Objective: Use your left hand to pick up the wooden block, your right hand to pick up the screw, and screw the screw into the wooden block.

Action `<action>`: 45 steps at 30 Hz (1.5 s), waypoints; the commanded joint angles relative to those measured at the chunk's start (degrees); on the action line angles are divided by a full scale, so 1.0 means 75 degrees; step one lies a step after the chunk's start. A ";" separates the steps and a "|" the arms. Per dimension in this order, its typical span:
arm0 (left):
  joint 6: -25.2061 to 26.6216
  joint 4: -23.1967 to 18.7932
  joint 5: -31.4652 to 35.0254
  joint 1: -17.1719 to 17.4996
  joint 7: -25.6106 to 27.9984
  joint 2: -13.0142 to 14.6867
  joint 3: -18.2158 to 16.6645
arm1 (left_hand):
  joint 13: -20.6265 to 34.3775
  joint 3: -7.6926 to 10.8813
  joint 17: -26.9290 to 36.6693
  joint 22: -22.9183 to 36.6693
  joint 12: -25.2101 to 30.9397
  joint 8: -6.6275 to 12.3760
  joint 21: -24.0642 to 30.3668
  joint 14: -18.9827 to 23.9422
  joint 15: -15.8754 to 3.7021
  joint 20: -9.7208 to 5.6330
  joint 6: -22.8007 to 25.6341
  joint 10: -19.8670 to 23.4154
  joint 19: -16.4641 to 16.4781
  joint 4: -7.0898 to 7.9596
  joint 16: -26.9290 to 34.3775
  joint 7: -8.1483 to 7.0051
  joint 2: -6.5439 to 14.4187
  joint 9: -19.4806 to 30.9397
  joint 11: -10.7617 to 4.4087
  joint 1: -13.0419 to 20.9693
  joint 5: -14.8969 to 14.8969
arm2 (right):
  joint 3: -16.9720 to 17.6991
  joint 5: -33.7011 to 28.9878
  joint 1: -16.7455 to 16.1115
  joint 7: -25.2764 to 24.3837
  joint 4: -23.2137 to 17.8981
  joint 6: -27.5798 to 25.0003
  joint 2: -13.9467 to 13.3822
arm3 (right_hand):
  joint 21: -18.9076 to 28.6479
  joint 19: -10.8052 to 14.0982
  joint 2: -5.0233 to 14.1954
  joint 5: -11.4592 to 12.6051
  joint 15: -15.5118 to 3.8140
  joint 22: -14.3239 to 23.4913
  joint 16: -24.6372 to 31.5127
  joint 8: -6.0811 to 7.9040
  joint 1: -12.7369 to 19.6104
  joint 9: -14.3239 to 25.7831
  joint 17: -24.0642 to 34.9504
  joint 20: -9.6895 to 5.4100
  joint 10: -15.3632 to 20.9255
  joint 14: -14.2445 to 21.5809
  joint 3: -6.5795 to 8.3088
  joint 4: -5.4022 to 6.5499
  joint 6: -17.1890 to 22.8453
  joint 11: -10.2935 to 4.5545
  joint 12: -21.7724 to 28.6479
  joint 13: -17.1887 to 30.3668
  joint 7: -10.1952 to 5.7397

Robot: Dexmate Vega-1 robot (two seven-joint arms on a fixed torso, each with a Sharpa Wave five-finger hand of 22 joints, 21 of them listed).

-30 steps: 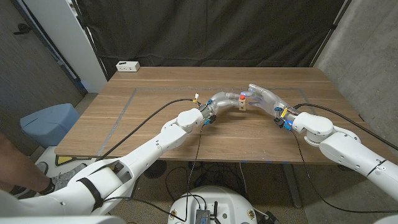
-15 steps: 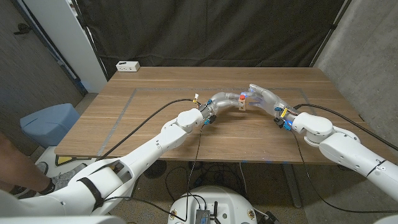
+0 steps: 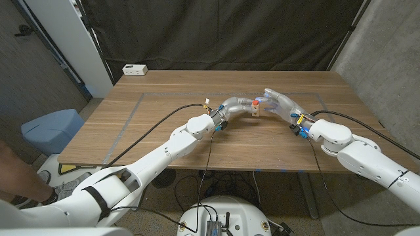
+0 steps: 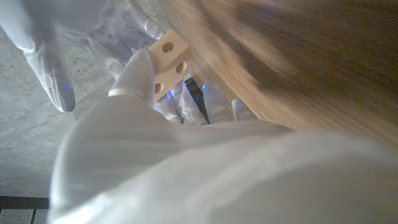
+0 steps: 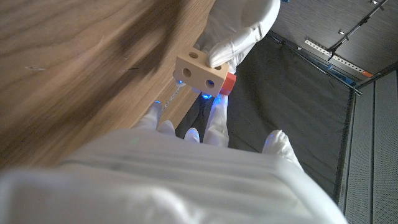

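Both hands meet above the middle of the wooden bench (image 3: 164,131), a little toward its far side; the left hand (image 3: 235,105) holds the wooden block (image 3: 256,109) between them, lifted off the bench top; in the left wrist view the block (image 4: 169,61) is pinched at the fingertips (image 4: 138,68), its pale face showing round holes; in the right wrist view the same block (image 5: 198,73) sits under the left hand's fingers (image 5: 239,34), two holes on its near face and one on its upper face.

The screw (image 5: 229,81) shows as a red piece against one end of the block, touching it; in the head view it is a small red spot (image 3: 255,103) on top of the block; the right hand (image 3: 279,103) is open beside the block at the screw, but whether its fingers actually grip the screw I cannot tell, since the right wrist view shows only pale fingertips (image 5: 216,127) just beside the block with a blue glow between them.

No container stands on the bench; a white power strip (image 3: 135,69) lies at the far left corner; black cables (image 3: 157,123) run along both arms; a blue-grey bin (image 3: 51,129) stands on the floor to the left, and a person's leg (image 3: 20,172) shows at the lower left edge.

Against the frames of a second and half a second ago, nothing has visibly moved; hands, block and screw keep the same places.
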 commanded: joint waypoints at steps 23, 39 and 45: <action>-0.0030 0.0144 -0.0037 -0.0063 -0.0072 -0.0047 -0.0001 | 0.1056 0.0598 0.0022 0.0015 0.0458 0.0032 0.0052 0.0067 -0.0377 0.0006 0.0207 0.0076 0.0028 0.0549 0.0032 0.0119 0.0770 0.0015 0.0014 -0.0611 0.0034 | 0.0210 0.0077 -0.0316 -0.0183 -0.0289 -0.0089 -0.0140 | 0.0073 0.0183 0.0108 0.0071 -0.0086 0.0010 0.0074 0.0368 0.0130 0.0148 -0.0003 0.0015 0.0512 -0.0180 0.0106 -0.0047 0.0804 -0.0077 0.0101 0.0015 0.0219; -0.0071 0.0314 -0.0060 -0.0127 -0.0084 -0.0116 -0.0011 | 0.1051 0.0616 0.0018 0.0015 0.0455 0.0030 0.0053 0.0069 -0.0366 0.0010 0.0200 0.0072 0.0031 0.0546 0.0028 0.0128 0.0783 0.0015 0.0012 -0.0607 0.0038 | 0.0083 0.0208 -0.0107 0.0272 -0.0112 -0.0025 -0.0137 | 0.0074 0.0220 0.0106 0.0075 -0.0124 0.0009 0.0067 0.0378 0.0162 0.0180 -0.0006 -0.0001 0.0575 -0.0152 0.0118 -0.0066 0.0827 -0.0081 0.0072 0.0014 0.0241; -0.0124 0.0422 -0.0067 -0.0174 -0.0112 -0.0141 -0.0020 | 0.1055 0.0619 0.0017 0.0015 0.0460 0.0025 0.0053 0.0069 -0.0372 0.0014 0.0188 0.0078 0.0029 0.0544 0.0027 0.0130 0.0783 0.0015 0.0008 -0.0604 0.0039 | 0.0135 0.0216 -0.0168 0.0181 -0.0113 0.0026 -0.0129 | 0.0068 0.0217 0.0106 0.0076 -0.0122 0.0009 0.0063 0.0380 0.0170 0.0190 -0.0006 -0.0010 0.0583 -0.0147 0.0121 -0.0070 0.0836 -0.0090 0.0058 0.0015 0.0252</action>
